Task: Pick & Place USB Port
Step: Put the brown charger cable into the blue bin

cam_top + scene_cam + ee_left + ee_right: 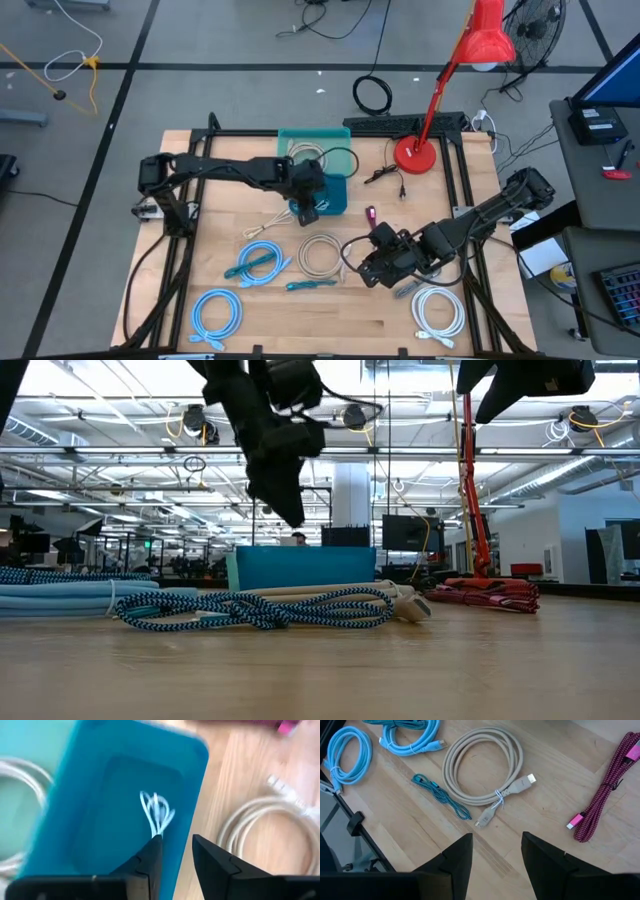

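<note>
Hovering over the blue bin (120, 795), the left pincer (175, 852) stood slightly parted, empty; a white cable (156, 815) lay directly beneath.

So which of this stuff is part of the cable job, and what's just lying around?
Job: left claw, open above blue bin; white cable in bin; beige cable; right claw, open.
Lying about: red lamp; black cable loop on floor.

The left gripper (308, 208) hides part of the blue tray (334, 192) from above.
</note>
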